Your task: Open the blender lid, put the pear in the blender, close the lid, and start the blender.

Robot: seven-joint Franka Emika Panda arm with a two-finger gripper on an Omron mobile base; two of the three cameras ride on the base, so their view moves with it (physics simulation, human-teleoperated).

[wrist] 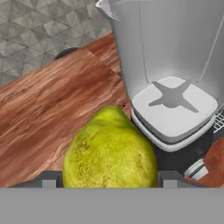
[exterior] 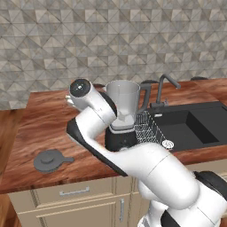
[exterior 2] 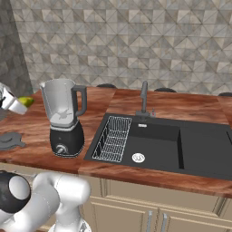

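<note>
Carrying the pear (wrist: 110, 151) pinched in the claw (wrist: 109, 181), lower middle of frame; next it needs lifting over the open jar (wrist: 170, 48) to drop in

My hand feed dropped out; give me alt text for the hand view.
A yellow-green pear sits large at the bottom, between the claw's fingertips. Just beyond it stands the blender, its clear jar open-topped with the blade visible inside, on a wooden counter.
</note>
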